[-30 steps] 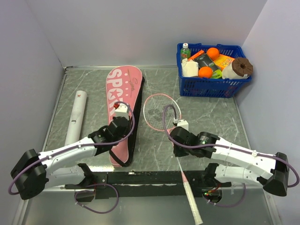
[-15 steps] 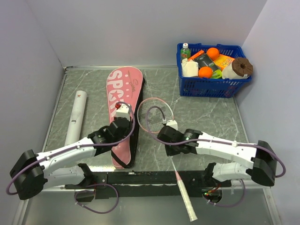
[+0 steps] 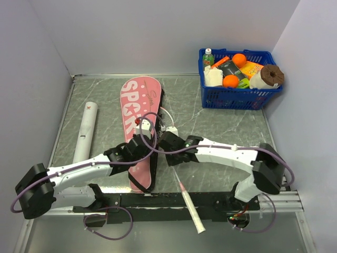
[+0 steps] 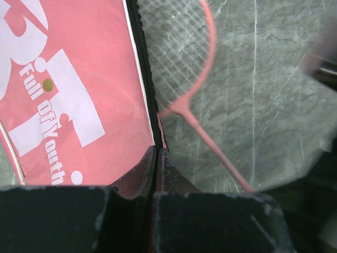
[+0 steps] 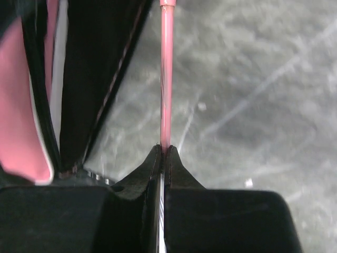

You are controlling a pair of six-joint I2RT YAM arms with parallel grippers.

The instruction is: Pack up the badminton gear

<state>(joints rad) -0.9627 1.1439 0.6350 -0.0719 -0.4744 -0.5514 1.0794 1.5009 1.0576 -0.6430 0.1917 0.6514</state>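
Note:
The pink bag (image 3: 138,103) lettered white lies up the middle-left of the table, its black zip edge facing right. My left gripper (image 3: 149,143) is shut on that zip edge (image 4: 156,149) near the bag's lower part. My right gripper (image 3: 166,147) is shut on the pink shaft (image 5: 166,79) of a racket. The racket's head (image 4: 181,50) lies against the bag's zip edge, and its pale handle (image 3: 192,217) sticks out over the near rail. The white tube (image 3: 86,132) lies at the left. I see no second racket and no shuttlecock.
A blue basket (image 3: 239,97) of groceries stands at the back right corner. Grey walls close the left, back and right sides. The black rail (image 3: 158,200) with the arm bases runs along the near edge.
My right gripper has carried the racket left, from the table's middle up against the bag's open edge. My left gripper has kept its hold on the bag's edge and shifted slightly right.

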